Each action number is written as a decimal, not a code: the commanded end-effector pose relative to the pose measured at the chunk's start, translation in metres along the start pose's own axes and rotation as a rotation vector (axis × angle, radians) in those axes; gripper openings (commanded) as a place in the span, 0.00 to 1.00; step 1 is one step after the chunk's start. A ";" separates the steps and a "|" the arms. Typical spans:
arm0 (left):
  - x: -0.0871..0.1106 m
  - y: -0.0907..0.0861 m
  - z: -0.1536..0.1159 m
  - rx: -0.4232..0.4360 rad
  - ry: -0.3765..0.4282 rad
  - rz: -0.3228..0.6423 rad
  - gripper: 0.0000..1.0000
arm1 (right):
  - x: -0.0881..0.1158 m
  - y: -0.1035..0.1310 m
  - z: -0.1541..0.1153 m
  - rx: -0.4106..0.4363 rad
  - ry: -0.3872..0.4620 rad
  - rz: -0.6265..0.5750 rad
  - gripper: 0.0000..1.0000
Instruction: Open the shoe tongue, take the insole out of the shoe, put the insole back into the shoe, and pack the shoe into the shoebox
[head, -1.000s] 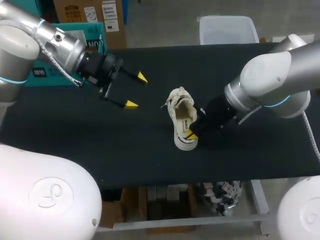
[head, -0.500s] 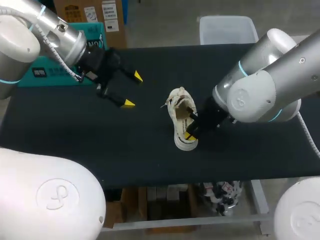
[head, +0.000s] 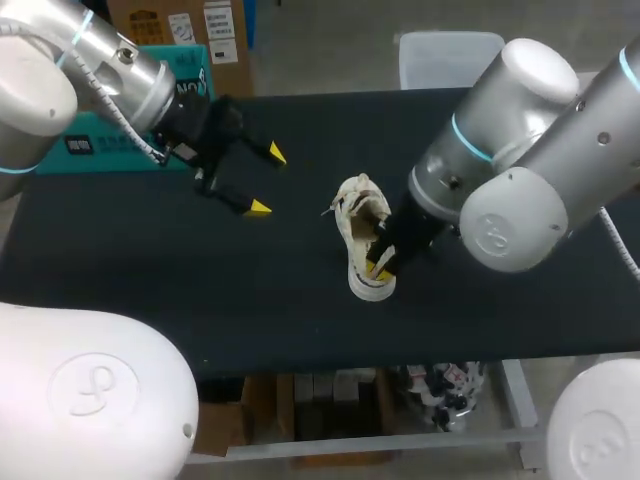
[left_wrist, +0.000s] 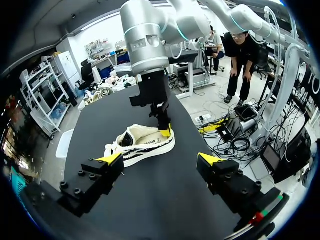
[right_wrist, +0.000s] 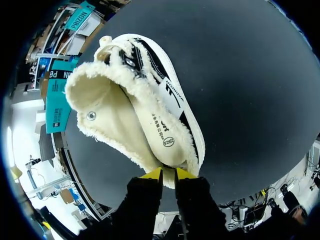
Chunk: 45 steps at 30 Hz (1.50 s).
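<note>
A cream, fleece-lined shoe (head: 362, 235) with dark stripes stands upright in the middle of the black table (head: 300, 310). Its insole (right_wrist: 160, 127) sits inside, printed face showing. My right gripper (head: 380, 266) is at the heel, its yellow fingertips (right_wrist: 152, 173) only narrowly apart against the fleecy heel rim, open. My left gripper (head: 266, 180) hovers wide open to the left of the shoe, holding nothing. In the left wrist view the shoe (left_wrist: 142, 145) lies ahead of that gripper (left_wrist: 160, 159), with my right gripper (left_wrist: 165, 131) at its heel. A teal shoebox (head: 196, 62) stands at the far left, behind my left arm.
A clear plastic bin (head: 455, 55) stands past the table's far edge. My bulky right arm (head: 510, 170) hangs over the table right of the shoe. Bare black surface runs along the near edge and the far right.
My right arm has swung up and in over the table while its gripper stayed at the heel, its tips parting slightly. My left gripper stayed nearly in place.
</note>
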<state>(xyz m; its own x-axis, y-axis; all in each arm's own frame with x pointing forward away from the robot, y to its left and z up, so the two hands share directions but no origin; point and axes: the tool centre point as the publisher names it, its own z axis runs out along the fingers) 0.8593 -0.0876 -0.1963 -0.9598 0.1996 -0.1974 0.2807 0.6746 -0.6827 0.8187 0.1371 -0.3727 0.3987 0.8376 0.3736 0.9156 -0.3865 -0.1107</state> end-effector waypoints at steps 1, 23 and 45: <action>0.000 0.000 0.000 0.001 0.001 0.000 1.00 | 0.001 -0.004 -0.006 -0.190 -0.021 0.001 0.16; 0.000 0.000 0.000 0.001 0.001 0.000 1.00 | 0.019 0.029 0.031 -0.285 -0.029 -0.219 0.00; 0.020 0.005 -0.003 -0.240 -0.370 -0.809 1.00 | 0.011 0.040 0.046 -0.380 -0.052 -0.290 0.00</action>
<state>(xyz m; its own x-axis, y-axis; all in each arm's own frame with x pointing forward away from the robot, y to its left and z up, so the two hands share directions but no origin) 0.8523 -0.0811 -0.2098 -0.9577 -0.2823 0.0565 -0.2466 0.7035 -0.6665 0.8642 0.1461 -0.4070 0.1311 0.9454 0.2984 0.9880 -0.1493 0.0390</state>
